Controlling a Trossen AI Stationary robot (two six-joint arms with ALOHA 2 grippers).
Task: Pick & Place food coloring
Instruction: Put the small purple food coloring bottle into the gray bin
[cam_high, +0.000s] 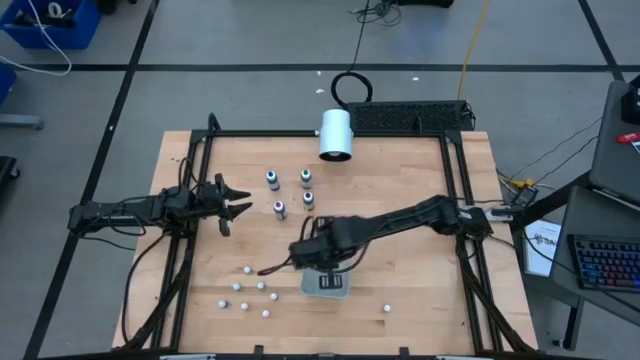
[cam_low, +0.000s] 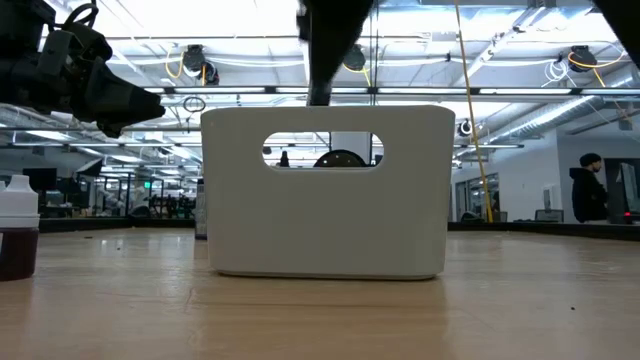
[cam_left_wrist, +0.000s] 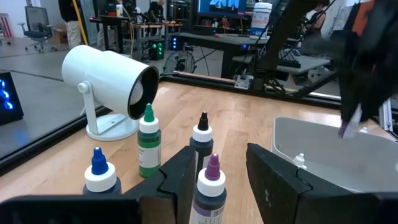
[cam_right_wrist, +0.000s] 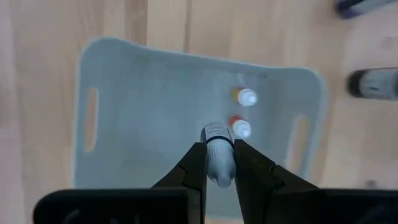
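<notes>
Several food coloring bottles stand upright on the wood table: blue cap (cam_left_wrist: 99, 169), green cap (cam_left_wrist: 148, 144), dark cap (cam_left_wrist: 202, 132) and purple cap (cam_left_wrist: 211, 180), the same group as (cam_high: 290, 192) in the high view. My left gripper (cam_high: 236, 205) is open and hovers left of them, its fingers aimed at the purple-capped bottle without reaching it. My right gripper (cam_right_wrist: 219, 146) is shut on another small pale bottle (cam_right_wrist: 217, 158) above the white bin (cam_high: 327, 282). Two white-tipped bottles (cam_right_wrist: 242, 113) stand inside the bin. My right gripper pinches the small pale bottle by its body (cam_right_wrist: 219, 167) between its two fingers. The fingers come from above, pointing down into the bin. The bottle is lifted clear, and its far end (cam_right_wrist: 214, 132) reaches below the fingertips over the bin floor.
A large white cylinder on a stand (cam_high: 335, 135) sits at the table's far edge behind the bottles. Several small white-capped bottles stand scattered left of the bin, and one (cam_high: 386, 308) to its right. A black frame (cam_high: 455, 200) borders the table.
</notes>
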